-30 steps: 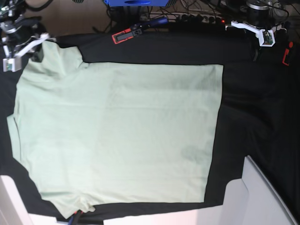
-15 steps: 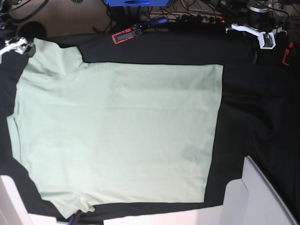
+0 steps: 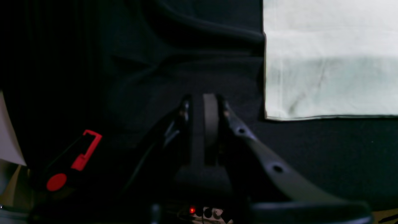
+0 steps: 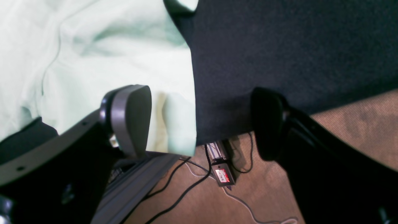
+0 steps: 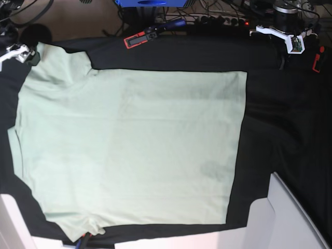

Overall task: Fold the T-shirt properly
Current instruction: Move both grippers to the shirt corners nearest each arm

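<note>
The right gripper (image 4: 199, 123) is about to grasp: a second ago it hung shut and empty over the sleeve at the shirt's 10 o'clock corner, and now its jaws stand wide apart, straddling the table edge, with the sleeve tip lying loose between them and touching neither pad that I can see. In the base view it has moved to 9 o'clock of that sleeve, right at the frame's edge. That reads as a sleeve about to be grasped, and the T-shirt (image 5: 129, 145) lies flat and spread on the black cloth (image 5: 280, 114), hem toward 3 o'clock, no fold yet made. The left gripper (image 3: 202, 124) hangs over bare cloth with jaws nearly together, only a thin gap showing, and nothing in them; the shirt's hem corner is off at its 2 o'clock, apart from it.
</note>
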{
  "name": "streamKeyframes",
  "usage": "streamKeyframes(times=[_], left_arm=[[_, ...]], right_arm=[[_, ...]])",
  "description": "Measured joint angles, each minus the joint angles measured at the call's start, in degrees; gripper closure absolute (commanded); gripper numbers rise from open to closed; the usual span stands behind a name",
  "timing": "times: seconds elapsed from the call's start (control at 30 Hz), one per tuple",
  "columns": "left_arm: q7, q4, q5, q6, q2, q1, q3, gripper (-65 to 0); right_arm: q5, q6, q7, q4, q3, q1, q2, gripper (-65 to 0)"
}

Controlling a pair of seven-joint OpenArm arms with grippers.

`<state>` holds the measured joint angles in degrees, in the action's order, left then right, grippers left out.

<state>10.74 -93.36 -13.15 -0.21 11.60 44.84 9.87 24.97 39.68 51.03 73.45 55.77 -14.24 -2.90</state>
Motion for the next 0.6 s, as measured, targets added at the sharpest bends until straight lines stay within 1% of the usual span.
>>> streamKeyframes(times=[0.17,0.23,0.33,0.47,0.6], left_arm=[[0.0,0.1,0.0,0.0,0.0,0.1,0.0,-7.1],[0.0,0.1,0.0,0.0,0.0,0.1,0.0,-7.1],[0.0,0.1,0.0,0.0,0.0,0.1,0.0,-7.1],[0.0,0.1,0.0,0.0,0.0,0.1,0.0,-7.1],[0.0,1.6,0.0,0.0,0.0,-0.2,0.0,-7.1]], right_arm=[[0.5,0.4,-1.3,-1.6,-0.2,0.7,-0.2,-47.4],[0.4,-0.2,-2.4,-1.1,-2.6,0.1,-0.2,-47.4],[0.4,-0.2,-2.6,-0.8,-4.8,0.1,-0.1,-47.4],[0.9,-0.2,-3.8,-0.6,-6.3,-0.3,0.7,-47.3],[0.9,-0.2,-3.8,-0.5,-8.0,-0.2,0.7,-46.4]])
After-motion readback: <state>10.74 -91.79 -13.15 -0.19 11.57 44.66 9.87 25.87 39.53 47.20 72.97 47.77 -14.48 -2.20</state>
